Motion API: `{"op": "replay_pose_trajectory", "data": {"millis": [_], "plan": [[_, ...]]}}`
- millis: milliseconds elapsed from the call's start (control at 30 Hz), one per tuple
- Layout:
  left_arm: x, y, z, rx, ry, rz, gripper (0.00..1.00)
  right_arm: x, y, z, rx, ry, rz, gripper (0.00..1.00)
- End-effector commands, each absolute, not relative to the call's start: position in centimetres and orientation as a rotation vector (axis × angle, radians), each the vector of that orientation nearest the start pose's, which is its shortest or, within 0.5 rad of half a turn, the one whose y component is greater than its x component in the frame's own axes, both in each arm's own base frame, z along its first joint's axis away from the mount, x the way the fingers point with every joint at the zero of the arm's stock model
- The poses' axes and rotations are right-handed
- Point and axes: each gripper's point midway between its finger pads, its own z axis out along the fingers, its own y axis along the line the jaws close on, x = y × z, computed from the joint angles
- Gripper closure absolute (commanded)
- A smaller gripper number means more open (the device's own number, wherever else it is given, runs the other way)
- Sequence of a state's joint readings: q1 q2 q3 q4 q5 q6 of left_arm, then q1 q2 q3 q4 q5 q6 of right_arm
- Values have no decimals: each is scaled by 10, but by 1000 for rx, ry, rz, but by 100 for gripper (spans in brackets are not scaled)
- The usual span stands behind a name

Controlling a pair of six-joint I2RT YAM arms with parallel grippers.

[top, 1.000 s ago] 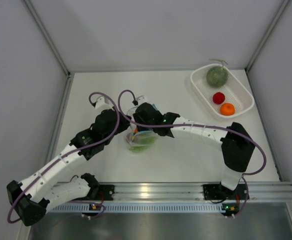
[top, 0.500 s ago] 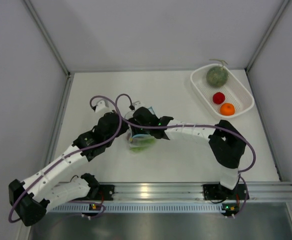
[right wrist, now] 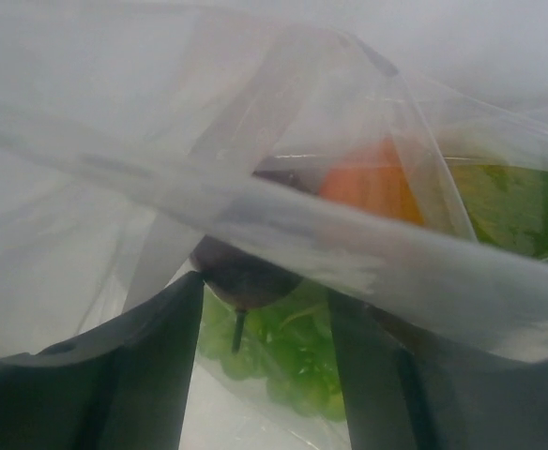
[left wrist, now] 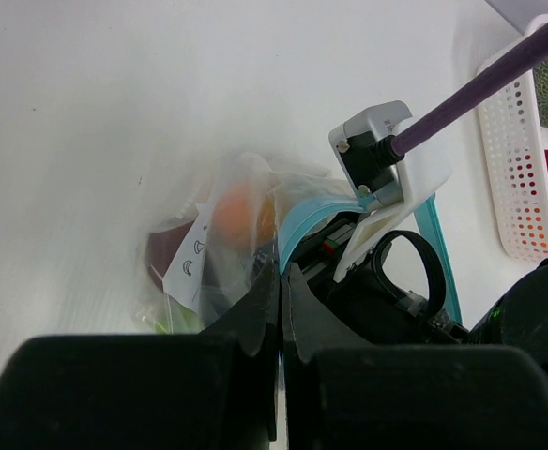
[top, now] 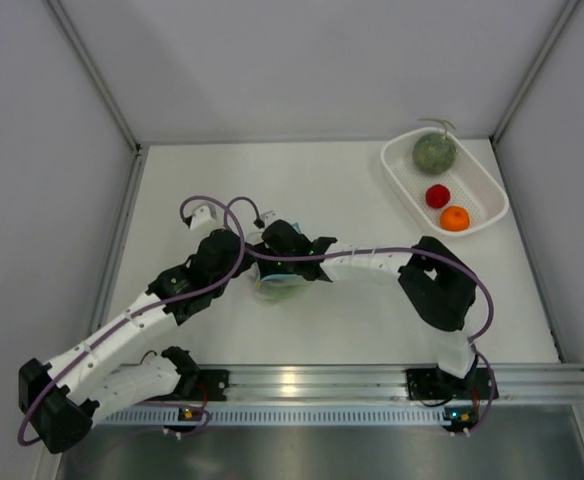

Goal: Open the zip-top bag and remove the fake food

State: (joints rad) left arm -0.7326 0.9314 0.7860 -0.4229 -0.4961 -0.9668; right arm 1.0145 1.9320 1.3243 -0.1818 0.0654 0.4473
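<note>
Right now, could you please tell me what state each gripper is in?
Left gripper: fingers shut, pinching the rim of the zip-top bag.
Right gripper: fingers open at the bag, gripping nothing.

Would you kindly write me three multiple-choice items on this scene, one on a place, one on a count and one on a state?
1. Where does the white basket sit in the top view?
A. far right corner
B. near left corner
C. between the arms' bases

2. How many toy pieces lie in it?
A. one
B. five
C. three

3. How does the right gripper stand?
A. shut tight
B. open, at the zip-top bag
C. shut on the basket's rim

Answers:
1 A, it lies at the upper right of that view.
2 C, a melon, a red ball and an orange ball.
3 B, the right wrist view shows its fingers apart, with bag film across them.
</note>
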Motion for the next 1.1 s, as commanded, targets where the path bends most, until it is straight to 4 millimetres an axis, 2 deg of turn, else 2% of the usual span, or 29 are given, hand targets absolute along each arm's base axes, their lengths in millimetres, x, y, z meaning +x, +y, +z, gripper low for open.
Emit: {"op": "replay_pose_trajectory", "data": {"millis": [0,167,333,367,400,467,533,633,667,733,767,833,1067], "plan": [[266,-164,201,-539,2007,-515,100,251,455,81,-660,2295,730,43],[266,-164,199,-538,2015,-512,100,259,463,89,-586,2249,759,42],[265,-165,194,-534,2027,-509,100,272,475,89,-518,2232,768,34],[265,-165,193,-533,2030,-509,100,272,474,75,-527,2266,736,34],[265,-165,192,-530,2033,-507,100,274,477,75,-531,2276,725,34],[264,-165,193,-527,2033,-507,100,275,479,63,-540,2297,706,33],[264,-165,193,-524,2032,-508,100,277,480,57,-536,2307,697,37],[263,-163,195,-523,2022,-509,100,276,477,50,-537,2318,677,48],[263,-162,196,-522,2019,-509,100,277,477,55,-534,2304,683,52],[263,-161,196,-522,2016,-507,100,277,473,57,-528,2299,668,54],[263,-161,196,-523,2015,-506,100,278,473,66,-528,2281,675,55],[263,-161,197,-523,2013,-508,100,277,469,71,-524,2271,672,55],[263,-162,200,-521,2011,-518,100,275,457,127,-523,2177,698,56]]}}
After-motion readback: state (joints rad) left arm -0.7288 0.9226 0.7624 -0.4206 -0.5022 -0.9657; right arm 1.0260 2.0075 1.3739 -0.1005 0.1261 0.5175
